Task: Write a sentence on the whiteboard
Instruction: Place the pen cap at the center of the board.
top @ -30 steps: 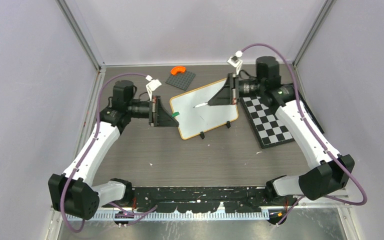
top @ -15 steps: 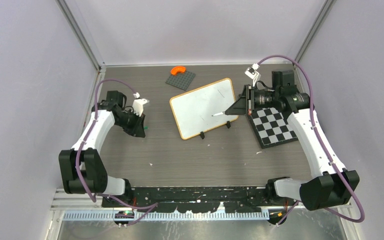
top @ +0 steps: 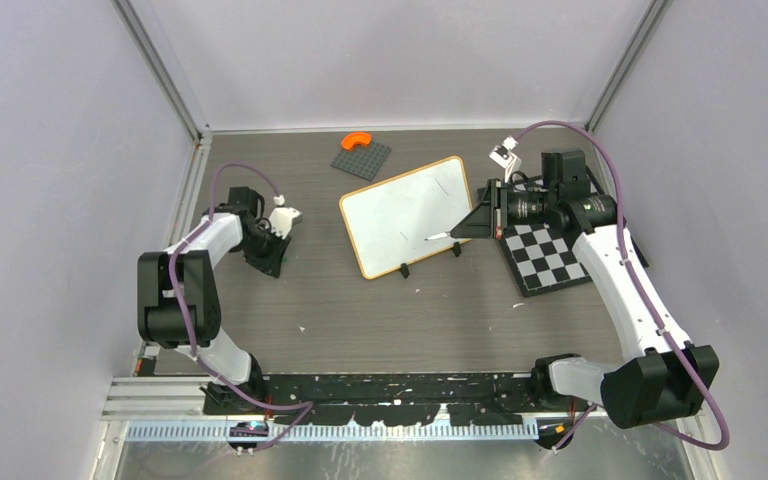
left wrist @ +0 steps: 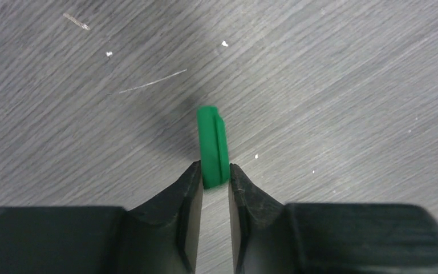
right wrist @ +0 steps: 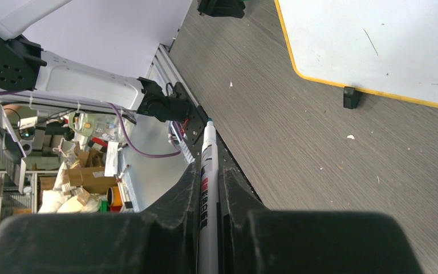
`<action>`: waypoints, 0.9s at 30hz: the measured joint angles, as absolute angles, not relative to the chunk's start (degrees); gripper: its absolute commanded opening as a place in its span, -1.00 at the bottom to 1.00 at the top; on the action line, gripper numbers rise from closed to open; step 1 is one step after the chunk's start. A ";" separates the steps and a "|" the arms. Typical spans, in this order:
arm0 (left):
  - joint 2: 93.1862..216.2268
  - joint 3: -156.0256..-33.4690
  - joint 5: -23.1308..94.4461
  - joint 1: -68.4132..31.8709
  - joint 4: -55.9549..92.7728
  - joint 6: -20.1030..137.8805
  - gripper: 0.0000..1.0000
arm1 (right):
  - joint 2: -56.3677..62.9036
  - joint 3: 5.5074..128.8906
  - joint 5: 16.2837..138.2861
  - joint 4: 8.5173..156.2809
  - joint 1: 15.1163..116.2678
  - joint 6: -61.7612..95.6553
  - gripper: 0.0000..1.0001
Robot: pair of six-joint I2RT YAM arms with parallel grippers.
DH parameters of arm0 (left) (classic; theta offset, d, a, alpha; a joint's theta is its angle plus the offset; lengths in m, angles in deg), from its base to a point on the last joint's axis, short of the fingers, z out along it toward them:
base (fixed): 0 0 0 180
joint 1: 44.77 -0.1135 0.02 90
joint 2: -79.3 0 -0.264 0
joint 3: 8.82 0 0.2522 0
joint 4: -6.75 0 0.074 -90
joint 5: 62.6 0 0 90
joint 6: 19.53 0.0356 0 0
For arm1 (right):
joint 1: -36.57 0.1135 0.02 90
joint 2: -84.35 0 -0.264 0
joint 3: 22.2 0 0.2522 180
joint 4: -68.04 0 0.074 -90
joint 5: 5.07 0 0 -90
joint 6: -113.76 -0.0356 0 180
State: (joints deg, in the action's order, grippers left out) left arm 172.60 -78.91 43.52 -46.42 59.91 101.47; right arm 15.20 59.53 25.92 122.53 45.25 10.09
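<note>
Marker [right wrist: 207,148]: clenched in my right gripper [right wrist: 208,174], tip bare, over the board's near right part; touching or not, I cannot tell.
Cap [left wrist: 212,142]: green, its end pinched by my left gripper [left wrist: 214,171], low over the table [left wrist: 348,85], well left of the board.
Board [top: 400,205]: mid-table, propped on its black stand [top: 403,270], tilted.
Sentence: not begun; only faint stray marks.
Method: I judge it best to start at the far left corner, press lightly and write small.
</note>
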 measured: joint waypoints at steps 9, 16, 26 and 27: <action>173.32 -78.08 43.54 -46.42 58.34 102.37 -0.25 | 15.51 59.22 26.82 124.81 45.25 12.45 -0.99; 173.06 -78.17 45.20 -46.42 60.13 102.50 0.15 | 15.51 59.18 26.99 126.82 45.25 13.81 -0.99; 160.05 -86.85 50.82 -44.45 70.47 104.82 0.45 | 15.51 59.18 26.88 127.78 43.57 14.85 -0.99; 158.59 -88.84 51.10 -43.01 71.65 105.65 0.45 | 15.51 59.18 26.84 127.80 42.74 14.85 -0.99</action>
State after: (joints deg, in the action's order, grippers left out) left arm 158.59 -88.84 51.10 -43.01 71.65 105.65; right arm 15.51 59.18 26.84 127.80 42.74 14.85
